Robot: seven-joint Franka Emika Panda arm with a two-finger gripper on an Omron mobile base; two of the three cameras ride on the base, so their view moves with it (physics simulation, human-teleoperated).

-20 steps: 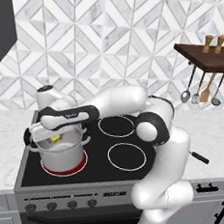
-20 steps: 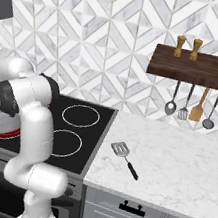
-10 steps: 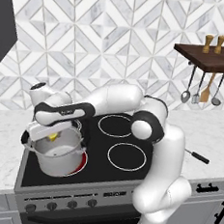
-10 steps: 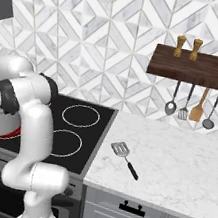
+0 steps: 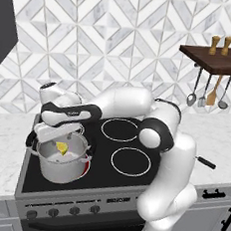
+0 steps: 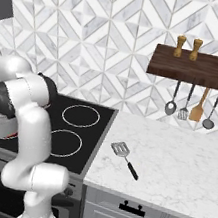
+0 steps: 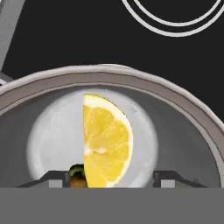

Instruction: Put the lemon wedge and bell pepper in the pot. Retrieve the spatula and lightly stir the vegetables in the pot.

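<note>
Lemon wedge (image 7: 106, 142) now below pincer (image 7: 111, 178)

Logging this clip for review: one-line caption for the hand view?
Open claw over the pot, lemon wedge between its tips above the pale bottom.

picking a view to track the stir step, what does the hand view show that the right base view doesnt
Hand view alone: the lemon wedge between the spread fingers, over the pot's pale inside, with a small green and orange thing beside it.

Right base view alone: the spatula lying on the counter, and the utensils hanging under the shelf.

Both: the pot and the black cooktop.
</note>
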